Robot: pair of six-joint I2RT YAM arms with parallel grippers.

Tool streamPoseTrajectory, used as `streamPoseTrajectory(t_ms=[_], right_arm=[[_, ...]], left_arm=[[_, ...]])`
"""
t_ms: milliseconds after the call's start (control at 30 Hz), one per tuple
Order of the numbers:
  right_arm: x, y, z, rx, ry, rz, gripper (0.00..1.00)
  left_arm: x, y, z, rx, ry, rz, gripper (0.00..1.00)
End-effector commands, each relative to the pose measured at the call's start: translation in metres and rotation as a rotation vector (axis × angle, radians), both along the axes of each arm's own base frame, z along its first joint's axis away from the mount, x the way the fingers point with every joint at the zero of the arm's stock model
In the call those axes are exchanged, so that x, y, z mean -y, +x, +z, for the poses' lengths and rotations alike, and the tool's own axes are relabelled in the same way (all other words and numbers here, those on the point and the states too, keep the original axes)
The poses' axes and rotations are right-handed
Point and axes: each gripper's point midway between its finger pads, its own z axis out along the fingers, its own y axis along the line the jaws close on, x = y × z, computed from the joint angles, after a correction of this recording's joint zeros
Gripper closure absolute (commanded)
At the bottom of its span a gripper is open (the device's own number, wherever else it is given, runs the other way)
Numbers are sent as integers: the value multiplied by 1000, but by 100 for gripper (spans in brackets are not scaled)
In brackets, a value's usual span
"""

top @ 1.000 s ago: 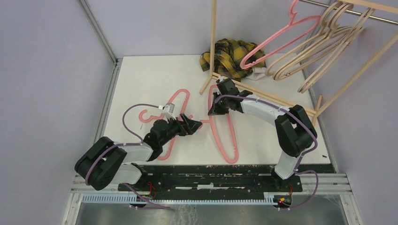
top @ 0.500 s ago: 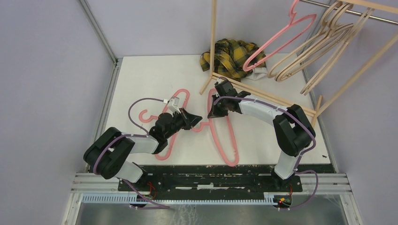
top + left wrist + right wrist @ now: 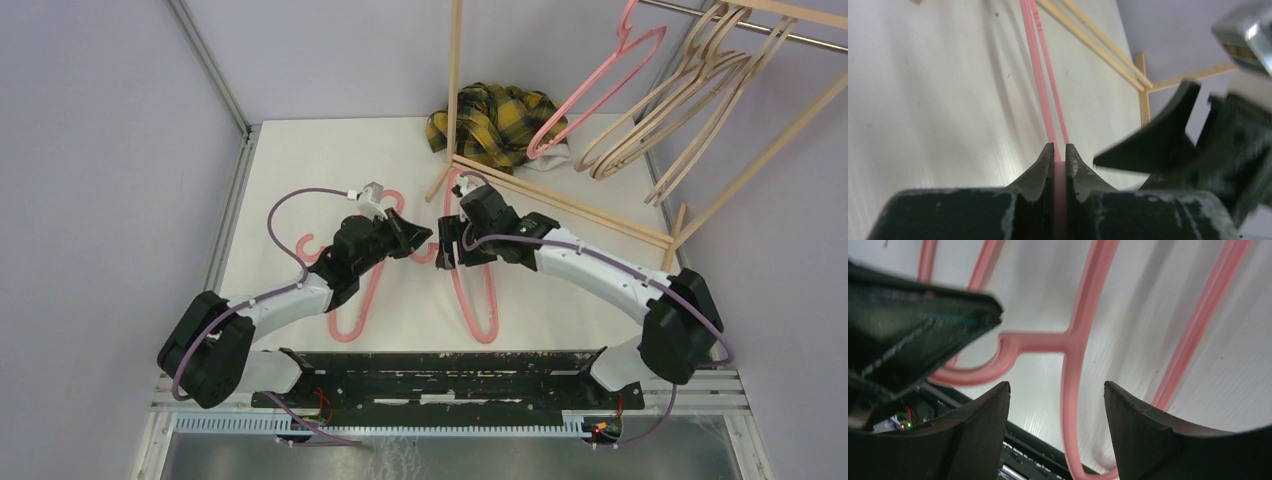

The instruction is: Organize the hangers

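**One pink hanger on the table, one held above it, the others hung on the rack.**
You see the rack (image 3: pixel 455 90) carrying a hanging pink hanger (image 3: pixel 600 75) and several tan hangers (image 3: pixel 680 100) on its rail (image 3: pixel 810 38), their hooks partly cut off at the overhead view's top edge. Above the table (image 3: pixel 300 160) the left jaws pinch the right-hand pink hanger (image 3: pixel 1073 335) at its hook end, hiding the tip. The right jaws gape wide astride its neck. The left-hand pink hanger (image 3: pixel 346 336) lies partly under the left arm.
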Motion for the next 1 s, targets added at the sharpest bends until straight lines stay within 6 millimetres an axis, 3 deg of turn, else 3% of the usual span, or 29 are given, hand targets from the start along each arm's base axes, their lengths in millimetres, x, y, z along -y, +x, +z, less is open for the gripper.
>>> streamPoseTrajectory(t_ms=[0, 200, 333, 500, 567, 633, 733, 767, 867, 900, 967], right_arm=[[16, -35, -20, 18, -117, 50, 24], [27, -57, -62, -5, -199, 41, 25], [36, -60, -81, 19, -274, 19, 26], [34, -63, -101, 8, -283, 13, 32], [33, -63, -106, 10, -287, 13, 41], [31, -64, -109, 14, -290, 18, 58], [35, -62, -108, 36, -305, -4, 94], [38, -62, -107, 46, -313, -17, 99], [48, -59, -97, 84, -329, -66, 99], [51, -57, -90, 103, -319, -89, 99], [58, -53, -78, 137, -315, -136, 99]], left_arm=[[1, 19, 43, 73, 37, 37, 97], [7, 27, 60, 75, 21, 38, 97], [9, 27, 75, 84, 10, 36, 97], [1, 27, 96, 116, 23, 60, 97], [0, 27, 103, 126, 26, 64, 97], [-1, 26, 106, 128, 29, 63, 97], [-2, 25, 106, 127, 30, 64, 97], [-2, 25, 105, 127, 32, 64, 97], [-3, 22, 104, 138, 52, 47, 95], [-2, 20, 106, 151, 59, 32, 83], [-2, 12, 113, 193, 63, -9, 48]])
